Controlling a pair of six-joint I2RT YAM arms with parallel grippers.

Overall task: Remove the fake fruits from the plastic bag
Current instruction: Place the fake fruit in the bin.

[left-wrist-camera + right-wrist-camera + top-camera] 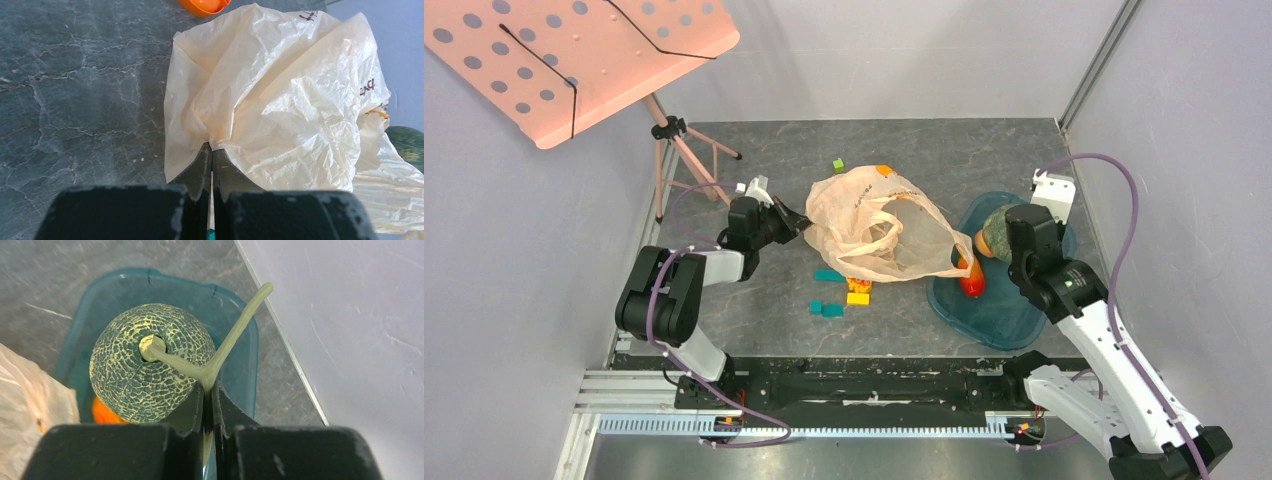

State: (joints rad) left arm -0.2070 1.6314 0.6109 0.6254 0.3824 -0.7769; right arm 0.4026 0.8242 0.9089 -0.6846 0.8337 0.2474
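Right gripper (209, 388) clenched on the thin stem (235, 330) of the green melon (145, 370), over the teal tray (1014, 322). Left gripper (211, 149) pinches the plastic bag (874, 225) at its left edge. Risk: the stem slips and the melon rolls away. Count: three fruits, the orange-red fruit (973, 281) at the tray's left rim, possibly still under bag film; one bag; one tray.

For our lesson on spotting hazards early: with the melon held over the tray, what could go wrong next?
1. The right pincer grips the green melon only by its thin stem; it could swing or slip loose and drop.
2. The orange-red fruit lies in the teal tray just beneath; a dropped melon might knock it out.
3. The left pincer pinches a thin fold of the plastic bag, which could tear or slip if tugged.
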